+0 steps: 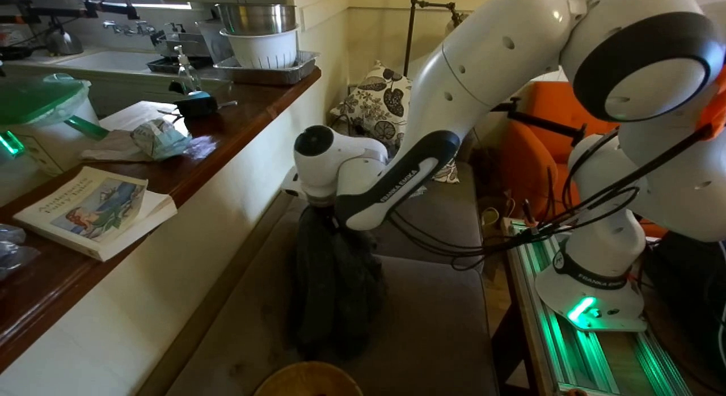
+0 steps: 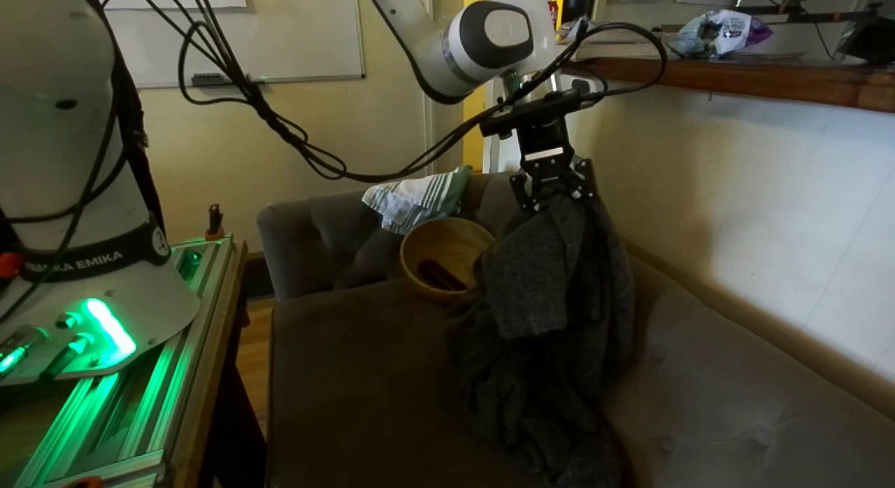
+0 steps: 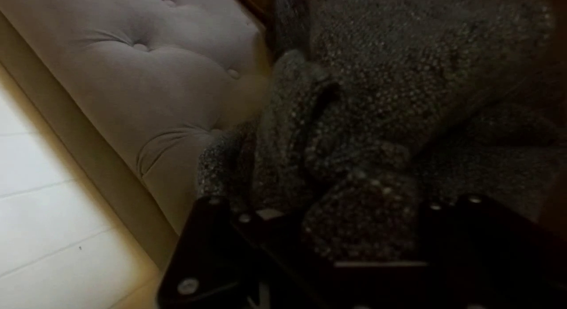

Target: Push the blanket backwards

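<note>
The blanket hangs from my jaws, which are clenched on a bunched tuft of it; in the wrist view I see the cloth pinched between them. It is dark grey, thick and nubby, flecked with paler specks. Below the jaws it drops in deep, heavy folds, one panel flat with a squarish corner, the lowest folds heaped on the sofa seat. Alongside the jaws, toward the white wall, the smooth taupe backrest puckers around its buttons into creases. Lower than the jaws, near the blanket, sits a round wooden bowl; whether the two touch I cannot tell. Farther from the jaws, past the bowl, a striped, crumpled towel drapes over the padded armrest. On the opposite side of the jaws I have a pale cushion printed with dark leafy shapes.
</note>
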### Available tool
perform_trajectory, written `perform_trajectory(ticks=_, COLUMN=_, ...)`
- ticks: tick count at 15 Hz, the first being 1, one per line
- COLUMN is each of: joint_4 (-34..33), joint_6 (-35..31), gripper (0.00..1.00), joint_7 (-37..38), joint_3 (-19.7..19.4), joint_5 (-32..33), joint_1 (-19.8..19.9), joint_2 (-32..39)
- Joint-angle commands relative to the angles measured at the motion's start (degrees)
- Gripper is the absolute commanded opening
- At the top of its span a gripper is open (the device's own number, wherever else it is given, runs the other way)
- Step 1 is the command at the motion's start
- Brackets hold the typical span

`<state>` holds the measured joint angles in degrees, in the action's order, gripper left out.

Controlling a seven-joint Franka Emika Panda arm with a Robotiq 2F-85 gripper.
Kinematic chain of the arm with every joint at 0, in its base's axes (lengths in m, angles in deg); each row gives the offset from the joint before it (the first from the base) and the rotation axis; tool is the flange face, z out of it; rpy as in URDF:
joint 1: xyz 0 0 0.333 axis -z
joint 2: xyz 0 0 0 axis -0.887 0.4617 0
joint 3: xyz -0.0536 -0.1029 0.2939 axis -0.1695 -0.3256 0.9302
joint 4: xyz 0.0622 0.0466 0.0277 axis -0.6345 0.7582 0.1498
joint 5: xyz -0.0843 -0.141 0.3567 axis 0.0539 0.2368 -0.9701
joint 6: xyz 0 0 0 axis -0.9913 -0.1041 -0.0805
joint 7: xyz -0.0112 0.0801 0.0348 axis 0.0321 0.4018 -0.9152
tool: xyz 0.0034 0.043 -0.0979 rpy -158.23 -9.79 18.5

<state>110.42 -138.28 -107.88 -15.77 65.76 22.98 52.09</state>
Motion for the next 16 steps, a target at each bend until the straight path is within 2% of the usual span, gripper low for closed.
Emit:
perform_trajectory(ticks=1, joint_4=-12.65, joint_6=15.94, gripper=0.00, joint_7=1.89, joint_3=10.81, joint_5=7.74, joint_1=11.84, joint_2=3.83)
perform_trajectory(ticks=2, joint_4=-14.81, joint_6=17.51, gripper=0.00, joint_7=-0.12, joint_3=12.84, joint_5=6.46, joint_1=14.02, joint_2=5.22)
perform_trajectory(ticks=3, joint_4=-16.03, joint_6=16.85, gripper=0.00, joint_7=-0.87, joint_3=17.04, joint_5=6.09, joint_1=18.05, joint_2=5.16)
perform_trajectory(ticks=4, joint_4=-11.60, joint_6=15.66, gripper=0.00, joint_7=5.19, joint_3=20.46, joint_5=12.16, joint_1=19.53, joint_2=1.42)
perform_trajectory(ticks=5, joint_4=-13.30, joint_6=15.88, gripper=0.00, joint_7=4.28, joint_3=22.72, joint_5=11.54, joint_1=22.36, joint_2=2.44)
perform_trajectory(ticks=7, joint_4=-14.79, joint_6=15.89, gripper=0.00, joint_7=3.18, joint_3=24.04, joint_5=11.05, joint_1=24.81, joint_2=3.35)
perform_trajectory(ticks=9, joint_4=-20.45, joint_6=23.44, gripper=0.00, joint_7=1.93, joint_3=30.01, joint_5=4.75, joint_1=32.21, joint_2=6.23)
perform_trajectory(ticks=11, joint_4=-24.73, joint_6=27.32, gripper=0.00, joint_7=1.85, joint_3=34.19, joint_5=2.09, joint_1=37.83, joint_2=9.56)
perform_trajectory(ticks=14, joint_4=-31.99, joint_6=30.42, gripper=0.00, joint_7=2.15, joint_3=38.75, joint_5=-3.41, joint_1=44.80, joint_2=15.04)
perform_trajectory(ticks=16, joint_4=-36.46, joint_6=32.23, gripper=0.00, joint_7=3.41, joint_3=40.72, joint_5=-7.09, joint_1=47.81, joint_2=18.54)
